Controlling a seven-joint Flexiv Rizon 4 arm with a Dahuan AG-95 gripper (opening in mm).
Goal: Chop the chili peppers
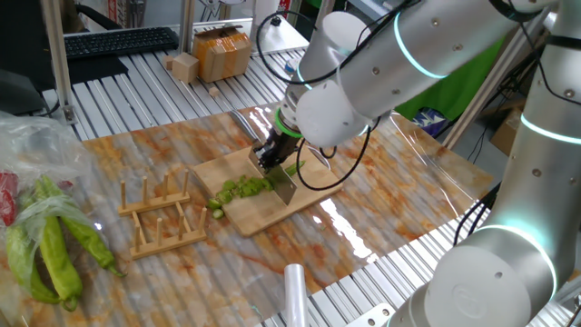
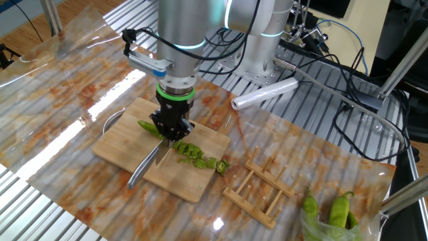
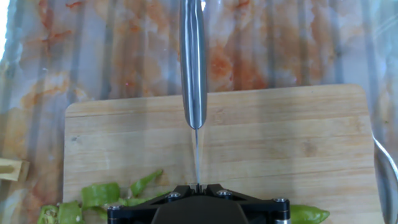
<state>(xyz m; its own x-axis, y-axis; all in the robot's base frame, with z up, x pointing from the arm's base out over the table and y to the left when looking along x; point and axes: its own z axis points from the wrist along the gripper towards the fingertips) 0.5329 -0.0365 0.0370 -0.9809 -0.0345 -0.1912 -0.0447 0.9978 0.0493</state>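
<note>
A slim light-green chili (image 2: 148,127) lies on the wooden cutting board (image 2: 124,148), its uncut end left of the blade in the other fixed view. Several cut green chunks (image 2: 197,155) trail to the board's edge; they also show in one fixed view (image 1: 238,190). My gripper (image 2: 170,128) is shut on a steel knife (image 2: 144,167), blade down on the board across the chili. In the hand view the knife (image 3: 193,74) runs straight away from the jaws, with chili pieces (image 3: 102,194) at lower left and the uncut end (image 3: 309,214) at lower right.
A wooden rack (image 1: 162,216) stands beside the board. Larger uncut green peppers (image 1: 54,250) lie in a plastic bag at the table's end. A roll of plastic film (image 2: 265,93) lies near the arm's base. Boxes (image 1: 218,53) sit beyond the marbled mat.
</note>
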